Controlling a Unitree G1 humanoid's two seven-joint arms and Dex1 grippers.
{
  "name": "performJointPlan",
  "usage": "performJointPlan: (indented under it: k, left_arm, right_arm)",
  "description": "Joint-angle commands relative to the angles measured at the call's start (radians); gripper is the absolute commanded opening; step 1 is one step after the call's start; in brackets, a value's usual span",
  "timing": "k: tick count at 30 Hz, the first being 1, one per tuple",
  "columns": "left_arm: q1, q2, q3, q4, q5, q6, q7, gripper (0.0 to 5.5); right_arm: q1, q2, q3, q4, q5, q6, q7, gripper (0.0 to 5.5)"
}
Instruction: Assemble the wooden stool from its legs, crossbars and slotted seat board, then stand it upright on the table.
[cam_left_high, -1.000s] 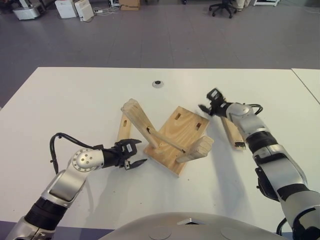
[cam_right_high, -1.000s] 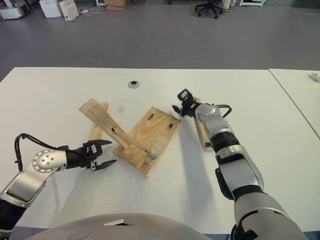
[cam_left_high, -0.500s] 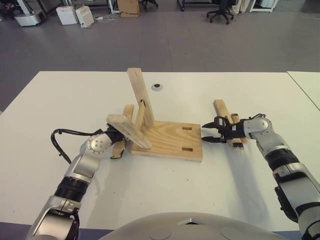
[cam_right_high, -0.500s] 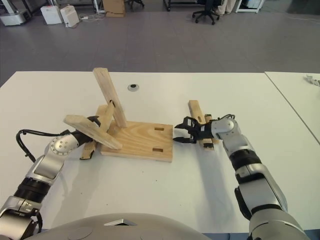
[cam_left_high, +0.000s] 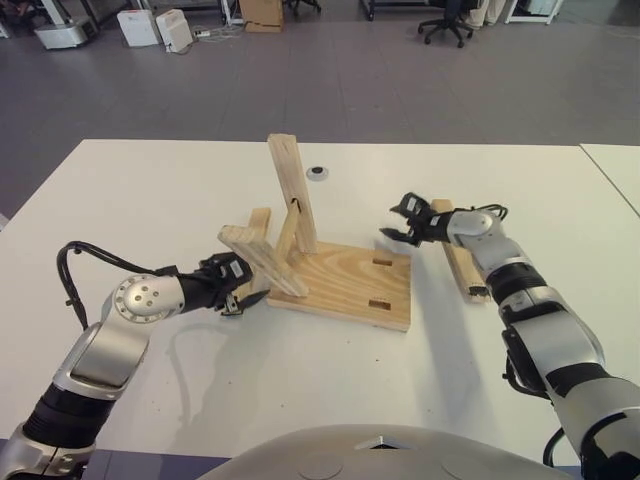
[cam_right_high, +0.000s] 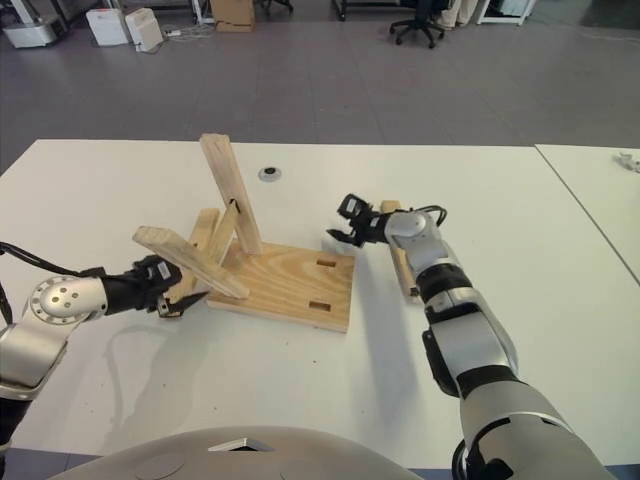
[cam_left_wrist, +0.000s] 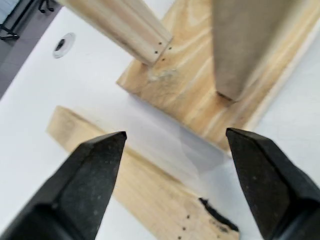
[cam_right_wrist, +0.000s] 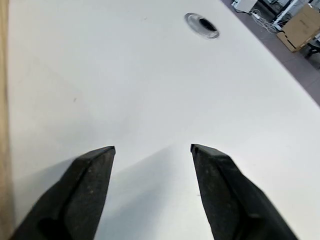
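Left gripper (cam_left_high: 246, 297) is seen partly open and empty beside the seat board (cam_left_high: 345, 288), kept flat on the table (cam_left_high: 500, 400). Right gripper (cam_left_high: 396, 222), spread and empty, has been shifted to the board's far-right corner.

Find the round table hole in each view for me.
Left eye: hole just beyond the upright leg.
Right eye: hole, same place.
Left wrist: hole beyond the seat board.
Right wrist: hole beyond the right fingers.
Shared landmark: white table.
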Motion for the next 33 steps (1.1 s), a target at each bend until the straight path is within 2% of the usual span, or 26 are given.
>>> performJointPlan:
  k: [1, 3, 6, 9, 13, 16, 21, 25, 28, 31, 33]
  left_arm:
    - [-0.053, -0.095, -0.177, 0.092, 0.110, -0.017, 0.037, 3.69]
    - [-0.121, -0.160, -0.214, 0.231, 0.203, -0.072, 0.144, 3.69]
    - [-0.229, -0.290, -0.192, 0.430, 0.247, -0.147, 0.327, 3.69]
    - [-0.316, -0.390, -0.137, 0.580, 0.208, -0.191, 0.417, 3.69]
    - [-0.383, -0.467, -0.118, 0.713, 0.174, -0.260, 0.409, 3.69]
    - [-0.390, -0.477, -0.118, 0.761, 0.171, -0.286, 0.381, 3.69]
    - [-0.482, -0.549, -0.136, 0.917, 0.179, -0.337, 0.374, 3.69]
    - [-0.568, -0.580, -0.120, 1.047, 0.181, -0.387, 0.385, 3.69]
    - [-0.579, -0.555, -0.102, 1.017, 0.188, -0.393, 0.396, 3.69]
    - [-0.556, -0.477, -0.063, 0.861, 0.195, -0.344, 0.393, 3.69]
    - [-0.504, -0.423, 0.008, 0.682, 0.162, -0.275, 0.379, 3.69]
  right_arm:
    - [0.017, 0.017, 0.042, 0.051, -0.047, -0.051, 0.068, 2.83]
    - [0.053, 0.007, 0.040, 0.021, -0.032, -0.065, 0.129, 2.83]
    - [0.143, -0.018, 0.022, -0.111, 0.021, -0.035, 0.217, 2.83]
    - [0.231, -0.036, -0.011, -0.265, 0.055, 0.038, 0.165, 2.83]
    - [0.289, -0.021, -0.068, -0.393, 0.053, 0.178, -0.028, 2.83]
    - [0.274, 0.053, -0.108, -0.418, 0.110, 0.264, -0.093, 2.83]
    - [0.173, 0.154, -0.145, -0.275, 0.145, 0.300, -0.130, 2.83]
    - [0.111, 0.149, -0.168, -0.182, 0.119, 0.263, -0.194, 2.83]
    - [0.104, 0.108, -0.220, -0.201, 0.137, 0.237, -0.247, 2.83]
    - [0.147, 0.033, -0.331, -0.347, 0.211, 0.266, -0.274, 2.83]
    - [0.214, -0.037, -0.423, -0.448, 0.263, 0.314, -0.288, 2.83]
